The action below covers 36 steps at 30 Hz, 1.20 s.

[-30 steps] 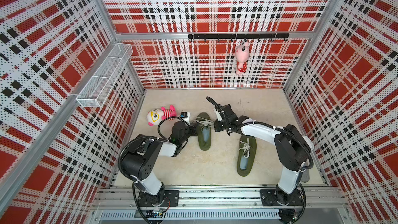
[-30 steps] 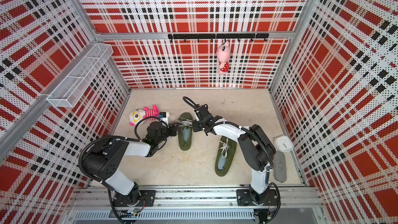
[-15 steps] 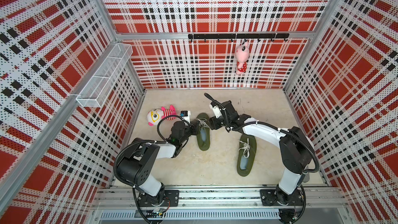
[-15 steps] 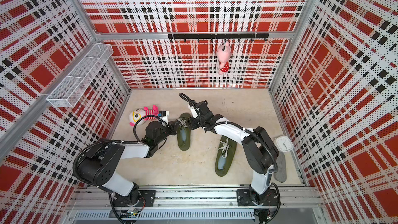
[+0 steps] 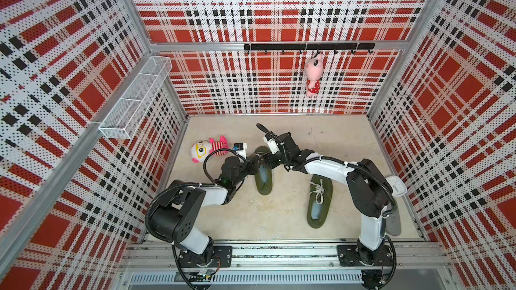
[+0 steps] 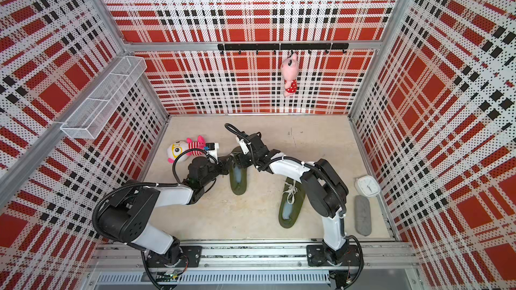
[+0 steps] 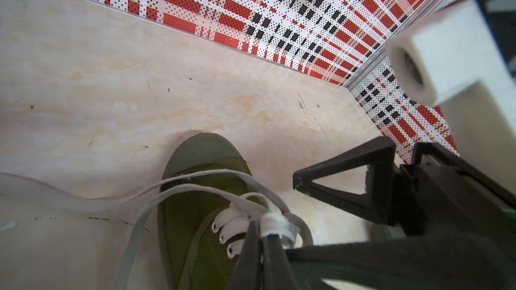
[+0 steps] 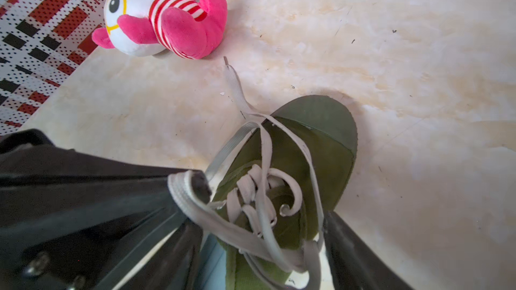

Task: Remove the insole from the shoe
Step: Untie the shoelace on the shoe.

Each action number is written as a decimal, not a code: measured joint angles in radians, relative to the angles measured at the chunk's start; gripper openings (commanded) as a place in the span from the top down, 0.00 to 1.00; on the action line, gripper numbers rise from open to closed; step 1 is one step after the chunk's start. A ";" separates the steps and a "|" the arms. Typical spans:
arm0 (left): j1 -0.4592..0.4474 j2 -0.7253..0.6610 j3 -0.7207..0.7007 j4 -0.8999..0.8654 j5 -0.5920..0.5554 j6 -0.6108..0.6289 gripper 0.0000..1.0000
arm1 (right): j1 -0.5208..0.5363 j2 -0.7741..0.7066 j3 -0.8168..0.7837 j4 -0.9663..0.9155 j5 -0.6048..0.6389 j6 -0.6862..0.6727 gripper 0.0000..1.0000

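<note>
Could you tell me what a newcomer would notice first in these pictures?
The red plaid walls hit first, all around the cell. Next comes the left green shoe, where the left tool pinches its white lace and the right tool stands open over it. A pink plush hangs from the back wall's hook rail.

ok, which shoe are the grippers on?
The shoe beside the striped plush: left gripper shut on its lace, right gripper open over it. The other shoe, by the right arm, lies untouched.
</note>
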 measured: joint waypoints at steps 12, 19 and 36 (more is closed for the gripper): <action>-0.005 -0.009 0.000 -0.012 -0.007 0.000 0.95 | -0.009 0.111 0.019 0.286 0.283 0.076 0.25; -0.006 -0.042 -0.015 -0.018 -0.022 -0.001 0.94 | -0.069 0.183 0.153 0.419 0.421 0.092 0.24; 0.045 -0.072 -0.072 -0.025 -0.046 -0.067 0.63 | -0.283 -0.096 0.051 0.142 0.412 0.051 0.07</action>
